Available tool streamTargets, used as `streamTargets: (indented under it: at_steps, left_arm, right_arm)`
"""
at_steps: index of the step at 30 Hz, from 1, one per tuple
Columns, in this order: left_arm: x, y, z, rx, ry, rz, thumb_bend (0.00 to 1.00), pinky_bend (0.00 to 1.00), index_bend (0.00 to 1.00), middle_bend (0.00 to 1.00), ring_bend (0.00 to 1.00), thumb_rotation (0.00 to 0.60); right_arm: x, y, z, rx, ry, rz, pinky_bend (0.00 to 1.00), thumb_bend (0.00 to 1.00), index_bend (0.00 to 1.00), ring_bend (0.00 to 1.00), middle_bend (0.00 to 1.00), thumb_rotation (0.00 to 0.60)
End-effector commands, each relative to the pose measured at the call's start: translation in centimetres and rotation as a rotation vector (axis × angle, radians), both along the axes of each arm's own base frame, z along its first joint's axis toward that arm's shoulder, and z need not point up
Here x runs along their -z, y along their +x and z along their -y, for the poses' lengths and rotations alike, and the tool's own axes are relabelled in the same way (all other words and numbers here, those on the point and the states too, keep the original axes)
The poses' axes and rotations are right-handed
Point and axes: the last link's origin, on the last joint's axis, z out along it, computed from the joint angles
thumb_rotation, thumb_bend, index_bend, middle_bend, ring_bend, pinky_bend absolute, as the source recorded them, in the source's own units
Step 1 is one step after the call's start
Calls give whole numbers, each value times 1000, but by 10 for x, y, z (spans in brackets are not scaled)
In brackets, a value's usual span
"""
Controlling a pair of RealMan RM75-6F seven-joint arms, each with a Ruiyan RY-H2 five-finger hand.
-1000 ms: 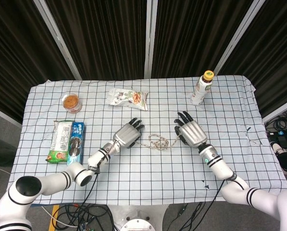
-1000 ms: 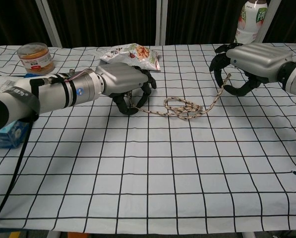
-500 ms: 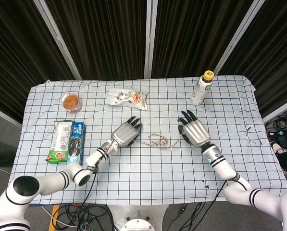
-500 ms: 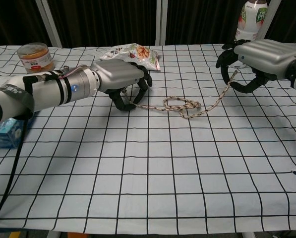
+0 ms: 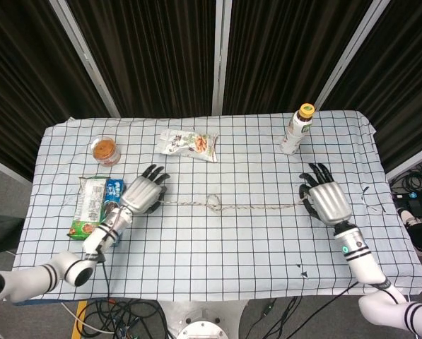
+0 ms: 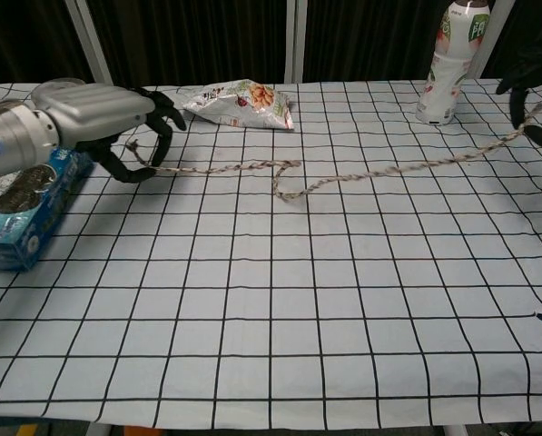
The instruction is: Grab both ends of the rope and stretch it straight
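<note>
A braided beige rope (image 5: 228, 207) (image 6: 343, 176) runs across the checked tablecloth, nearly straight, with one small loop left near its middle (image 5: 213, 203). My left hand (image 5: 143, 195) (image 6: 93, 113) pinches the rope's left end beside the snack boxes. My right hand (image 5: 326, 200) holds the right end; in the chest view only its dark fingers (image 6: 529, 68) show at the right edge, with the rope rising to them.
A drink bottle (image 5: 296, 129) (image 6: 451, 56) stands at the back right. A snack bag (image 5: 189, 143) (image 6: 239, 100) lies at the back centre, a small jar (image 5: 105, 150) at the back left. Green and blue snack boxes (image 5: 97, 205) (image 6: 25, 209) lie by my left hand.
Both hands have moved apart, the left leftward and the right rightward, each with a rope end. The tangled coil in the middle has pulled out into a long line with one small loop.
</note>
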Motion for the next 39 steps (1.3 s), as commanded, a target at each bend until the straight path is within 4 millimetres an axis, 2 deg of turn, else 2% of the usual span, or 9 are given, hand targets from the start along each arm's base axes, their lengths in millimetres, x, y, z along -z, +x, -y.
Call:
streamTargets:
  at_steps: [1,6,15,21,29,32,35,39]
  left_arm:
    - [-14,-25,15,-32,14,-9,417,0,615,152,0,600]
    - [-19,-40,29,-57,24,5,417,0,615,152,0,600]
    - [-10,-42,33,-53,26,-7,417,0,615,152,0,600]
    - [-6,-41,32,-59,28,-7,417,0,615,152,0,600]
    - [1,-42,28,-69,27,-10,416,0,609,152,0,600]
    - [4,-42,28,-68,28,-12,409,0,573,152,0,600]
    - [6,-42,29,-64,29,-17,374,0,501,151,0,600]
    - [7,-42,30,-63,42,-9,286,0,405,150,0,600]
  right_arm:
    - [-16,-22,-15,71,-37,-6,0,502,661,0,240,600]
    - [-28,-44,-24,138,-79,-2,0,502,661,0,239,600]
    - [-33,-75,-28,211,-115,-2,0,503,661,0,238,600]
    - [-23,-88,-28,244,-98,17,0,503,661,0,236,600]
    - [-1,-101,-26,275,-71,46,0,503,659,0,229,600]
    - [10,-106,-27,291,-53,48,0,501,620,0,208,600]
    - [17,-110,-27,310,-39,60,0,466,518,0,176,600]
    - [23,-113,-30,325,-21,80,0,326,341,0,140,600]
